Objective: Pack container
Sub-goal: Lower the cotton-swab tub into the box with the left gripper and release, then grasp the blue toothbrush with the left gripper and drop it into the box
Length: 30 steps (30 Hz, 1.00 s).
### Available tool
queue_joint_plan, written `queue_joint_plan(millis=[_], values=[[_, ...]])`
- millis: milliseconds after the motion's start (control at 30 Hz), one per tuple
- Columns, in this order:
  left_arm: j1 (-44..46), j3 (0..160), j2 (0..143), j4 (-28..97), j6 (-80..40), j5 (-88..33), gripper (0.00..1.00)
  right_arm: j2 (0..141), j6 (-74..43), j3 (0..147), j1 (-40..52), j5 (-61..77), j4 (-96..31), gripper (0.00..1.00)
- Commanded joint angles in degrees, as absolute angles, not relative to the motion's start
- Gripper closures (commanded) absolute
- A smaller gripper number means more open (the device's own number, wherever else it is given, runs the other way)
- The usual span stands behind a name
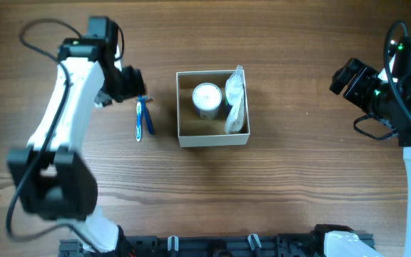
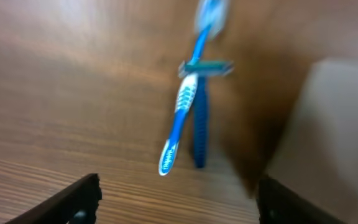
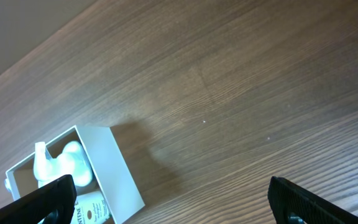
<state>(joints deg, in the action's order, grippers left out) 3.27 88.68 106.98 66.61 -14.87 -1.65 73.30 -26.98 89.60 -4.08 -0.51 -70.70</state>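
Observation:
The container (image 1: 213,138), a square white-walled box with a tan inside, sits mid-table and holds a round white-lidded jar (image 1: 206,96) and a white packet (image 1: 235,106). It also shows in the right wrist view (image 3: 114,171) and blurred in the left wrist view (image 2: 331,124). A blue toothbrush (image 1: 138,123) and a blue razor (image 1: 147,121) lie side by side on the table left of it, also in the left wrist view, toothbrush (image 2: 179,118), razor (image 2: 200,134). My left gripper (image 2: 179,202) is open and empty above them. My right gripper (image 3: 173,199) is open and empty, far right of the container.
The table is wood-grained (image 1: 298,164). The left arm (image 1: 63,107) reaches across the left side. The right arm (image 1: 398,78) stands at the right edge.

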Motion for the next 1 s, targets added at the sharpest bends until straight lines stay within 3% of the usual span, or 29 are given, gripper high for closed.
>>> queue_joint_plan(millis=[0, 200, 400, 533, 700, 767, 800, 833, 967], values=[[2.72, 86.13, 112.64, 66.7, -11.42, -3.4, 0.33, 73.67, -27.14, 89.89, -4.25, -1.87, -70.57, 0.0], [2.72, 86.08, 118.37, 64.49, -10.44, -2.46, 0.43, 73.67, -27.14, 89.89, -4.25, -1.85, -70.57, 0.0], [2.7, 86.08, 121.12, 59.96, -9.04, -1.21, 0.45, 73.67, -27.14, 89.89, -4.25, -1.85, -70.57, 0.0], [2.7, 86.08, 123.31, 59.29, -7.88, -0.47, 0.54, 73.67, -27.14, 89.89, -4.25, -1.85, -70.59, 0.0], [2.7, 86.08, 123.57, 58.85, -7.86, 0.8, 0.56, 73.67, -27.14, 89.89, -4.25, -1.85, -70.57, 0.0], [2.7, 86.08, 123.57, 58.06, -7.64, 0.75, 0.65, 73.67, -27.14, 89.89, -4.25, -1.87, -70.59, 0.0], [2.7, 86.08, 123.55, 57.6, -7.62, 1.02, 0.79, 73.67, -27.14, 89.89, -4.25, -1.85, -70.57, 0.0], [2.7, 86.08, 123.55, 57.67, -7.64, 1.43, 0.86, 73.67, -27.14, 89.89, -4.25, -1.85, -70.57, 0.0], [2.63, 86.28, 121.36, 59.61, -7.68, 4.21, 0.96, 73.67, -27.16, 89.89, -4.25, -1.85, -70.57, 0.0]])
